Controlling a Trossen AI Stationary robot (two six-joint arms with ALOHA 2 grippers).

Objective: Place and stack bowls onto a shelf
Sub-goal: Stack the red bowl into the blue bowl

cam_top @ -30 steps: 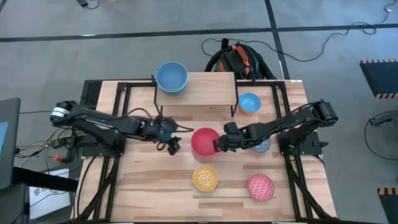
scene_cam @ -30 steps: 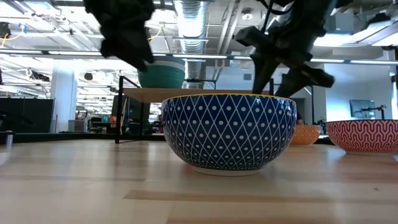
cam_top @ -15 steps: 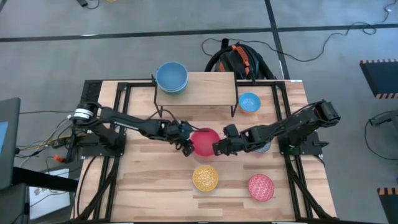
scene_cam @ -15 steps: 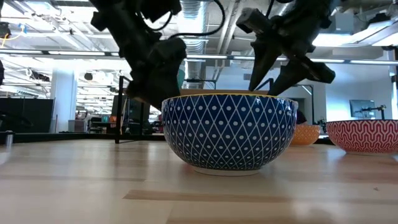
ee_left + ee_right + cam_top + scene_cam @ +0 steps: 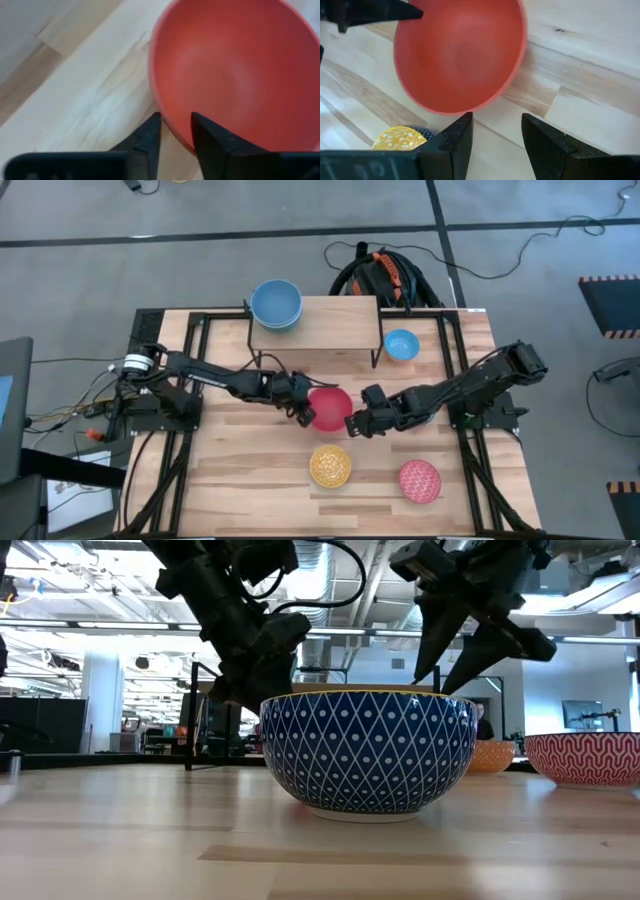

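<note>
Now left gripper (image 5: 303,412) fingers astride red bowl (image 5: 330,407) rim, still closing, right gripper (image 5: 358,424) parted, empty, just beside it

From table height the blue-patterned bowl (image 5: 368,752) stands so close that it hides most of what lies behind it: the red bowl (image 5: 330,408) cannot be seen there at all, and the shelf (image 5: 330,690) shows as a thin strip above the rim, with its legs beside the bowl. The pink-patterned bowl (image 5: 585,759) runs off the picture's edge, and an orange bowl (image 5: 492,755) peeks out half covered. In the left wrist view the red bowl's far side is cut off. From above, the right arm covers most of a bowl (image 5: 424,416) beneath it. In the right wrist view the yellow-patterned bowl (image 5: 400,138) is partly behind a finger (image 5: 455,137).
</note>
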